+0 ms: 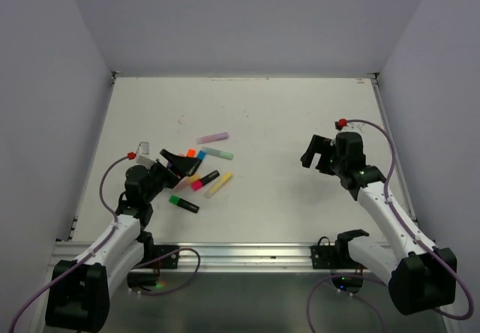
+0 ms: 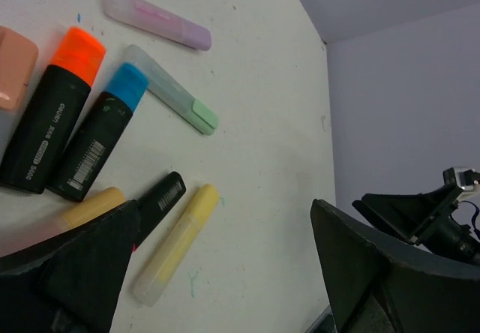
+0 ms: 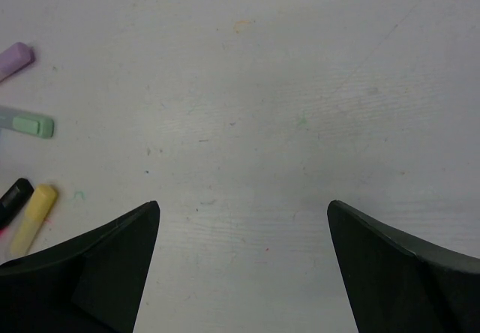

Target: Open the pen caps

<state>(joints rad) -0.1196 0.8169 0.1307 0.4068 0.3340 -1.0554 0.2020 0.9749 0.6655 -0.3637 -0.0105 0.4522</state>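
Note:
Several pens lie left of the table's middle. There is a pastel purple pen [image 1: 212,136], a mint pen [image 1: 217,153], a yellow pen [image 1: 219,184], a black pen with a pink end [image 1: 205,181] and a black pen with a green cap [image 1: 184,204]. My left gripper [image 1: 182,165] is open and empty, just above the cluster. In the left wrist view my left gripper [image 2: 225,205] straddles the yellow pen [image 2: 176,243], with the orange cap [image 2: 79,50] and cyan cap [image 2: 125,85] on black barrels farther off. My right gripper [image 1: 315,155] is open and empty, over bare table to the right [image 3: 243,204].
The white tabletop [image 1: 285,115] has walls at the back and both sides. A metal rail [image 1: 247,254] runs along the near edge. In the right wrist view the purple pen [image 3: 15,59], mint pen [image 3: 26,123] and yellow pen [image 3: 34,219] lie at the far left.

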